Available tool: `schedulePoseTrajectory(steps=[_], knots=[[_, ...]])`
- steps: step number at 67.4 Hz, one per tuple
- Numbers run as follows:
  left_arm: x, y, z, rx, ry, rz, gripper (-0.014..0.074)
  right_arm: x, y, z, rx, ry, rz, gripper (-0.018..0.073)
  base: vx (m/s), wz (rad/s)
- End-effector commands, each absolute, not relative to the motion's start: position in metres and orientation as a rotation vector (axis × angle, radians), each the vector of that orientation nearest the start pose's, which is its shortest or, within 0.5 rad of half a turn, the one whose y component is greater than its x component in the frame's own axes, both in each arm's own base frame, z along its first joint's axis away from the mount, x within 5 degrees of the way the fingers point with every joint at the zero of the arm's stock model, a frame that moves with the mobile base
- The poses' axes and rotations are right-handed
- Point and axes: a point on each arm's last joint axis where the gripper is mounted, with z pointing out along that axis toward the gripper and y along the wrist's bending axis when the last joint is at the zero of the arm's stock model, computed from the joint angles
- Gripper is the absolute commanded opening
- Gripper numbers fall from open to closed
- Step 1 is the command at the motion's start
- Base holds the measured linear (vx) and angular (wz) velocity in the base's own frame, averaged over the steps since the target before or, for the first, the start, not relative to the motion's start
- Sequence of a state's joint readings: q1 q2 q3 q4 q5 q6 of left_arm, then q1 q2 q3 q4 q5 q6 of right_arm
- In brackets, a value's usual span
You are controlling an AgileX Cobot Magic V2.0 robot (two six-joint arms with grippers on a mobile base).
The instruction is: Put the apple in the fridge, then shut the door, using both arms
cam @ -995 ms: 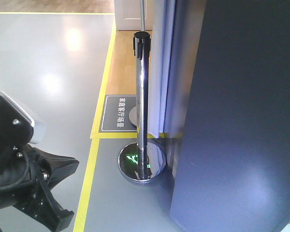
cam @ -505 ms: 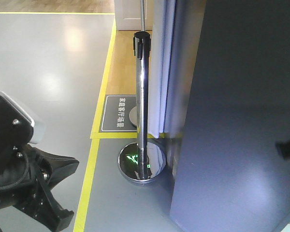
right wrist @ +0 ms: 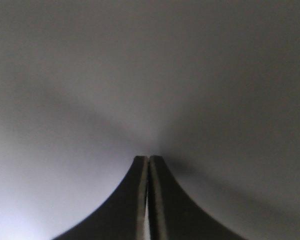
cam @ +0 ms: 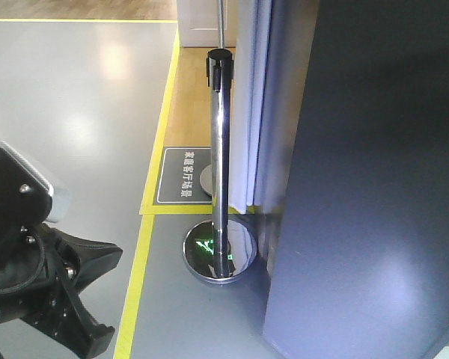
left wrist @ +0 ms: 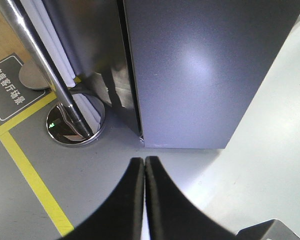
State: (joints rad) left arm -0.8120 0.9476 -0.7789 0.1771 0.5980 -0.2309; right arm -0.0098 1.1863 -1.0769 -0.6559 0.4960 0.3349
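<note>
The fridge (cam: 367, 194) fills the right of the front view as a tall, flat, dark grey face; its lower corner (left wrist: 142, 142) shows in the left wrist view. My left arm (cam: 30, 247) sits low at the left. My left gripper (left wrist: 144, 159) is shut and empty, hanging over the grey floor just short of that corner. My right gripper (right wrist: 148, 157) is shut and empty, its tips close to a plain grey surface (right wrist: 150, 75) that fills the view; I cannot tell whether this is the door. The apple is out of view.
A chrome barrier post (cam: 219, 149) on a round base (cam: 219, 250) stands just left of the fridge. Yellow floor tape (cam: 138, 262) runs past it, with a grey floor sign (cam: 185, 176) behind. White curtain folds (cam: 251, 105) hang beside the fridge.
Half a second ago a black part of the right arm showed at the right edge of the front view; it has gone. The left arm has not moved.
</note>
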Motion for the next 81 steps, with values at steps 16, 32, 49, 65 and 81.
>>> schedulePoseTrajectory(steps=[16,32,49,65,81], knots=[[0.138,-0.133,0.334,0.724,2.045,-0.421,-0.0006,0.304,-0.067,0.402,-0.034,1.723,-0.411,-0.0002,0.0,0.0],[0.138,-0.133,0.334,0.724,2.045,-0.421,-0.0006,0.348,-0.08,0.392,0.037,1.645,-0.272,-0.0002,0.0,0.0],[0.138,-0.133,0.334,0.724,2.045,-0.421,-0.0006,0.377,-0.089,0.377,0.128,1.704,-0.222,-0.0002,0.0,0.0],[0.138,-0.133,0.334,0.724,2.045,-0.421,-0.0006,0.372,-0.091,0.375,0.157,1.761,-0.256,-0.0002,0.0,0.0],[0.138,-0.133,0.334,0.723,2.044,-0.421,-0.0006,0.382,-0.087,0.38,0.084,1.656,-0.217,-0.0002,0.0,0.0]])
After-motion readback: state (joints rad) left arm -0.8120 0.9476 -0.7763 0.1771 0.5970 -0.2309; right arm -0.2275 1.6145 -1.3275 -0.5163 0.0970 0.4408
